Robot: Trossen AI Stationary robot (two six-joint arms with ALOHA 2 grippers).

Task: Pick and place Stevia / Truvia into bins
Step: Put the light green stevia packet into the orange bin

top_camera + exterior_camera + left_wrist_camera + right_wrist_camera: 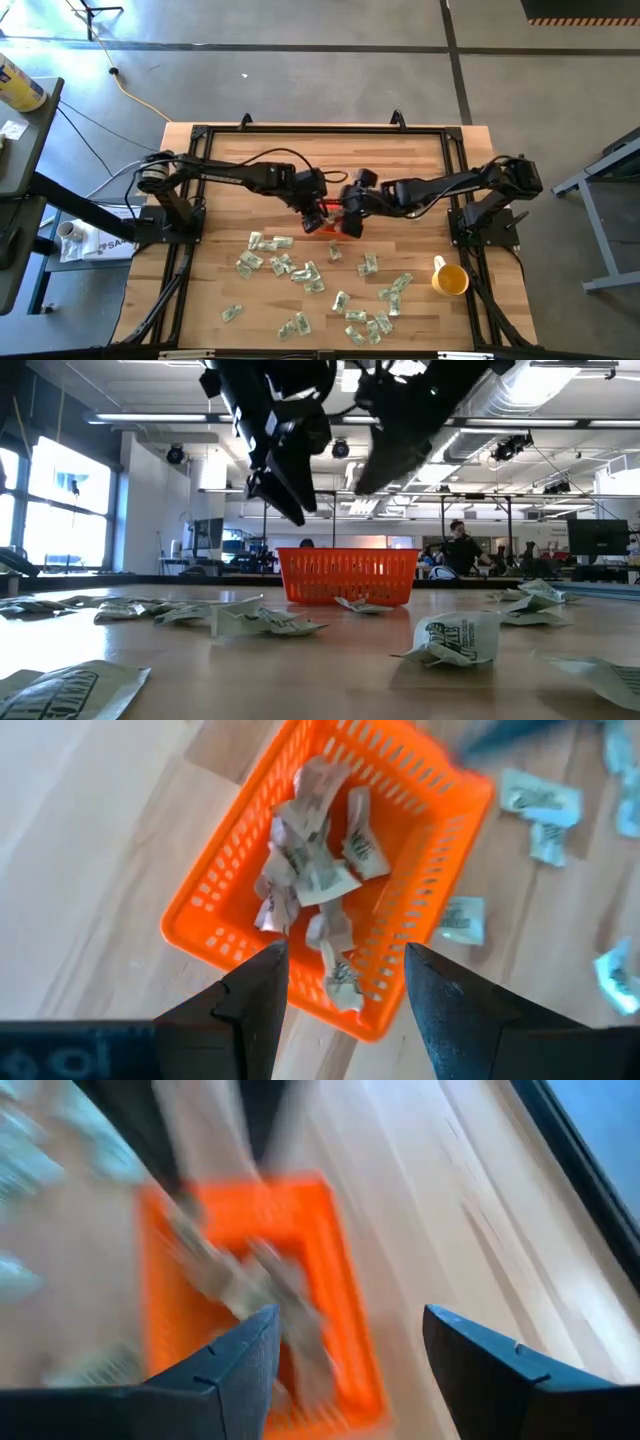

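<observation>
The orange basket (329,217) stands mid-table, with several crumpled pale green and white sachets (312,870) lying inside it. Many more sachets (300,272) lie flat on the near half of the table. My left gripper (313,205) hangs open above the basket's left side; in its wrist view its fingers (345,958) stand wide apart over the basket wall (200,925), holding nothing. My right gripper (349,222) is open above the basket's right side, with the basket (335,1270) blurred below its fingers (350,1318). In the low view both grippers hang above the basket (347,575).
A yellow cup (450,278) stands near the table's right edge. Loose sachets (450,638) spread across the near part of the table. A black frame (320,130) runs round the table top. The far half of the wooden top (330,155) is bare.
</observation>
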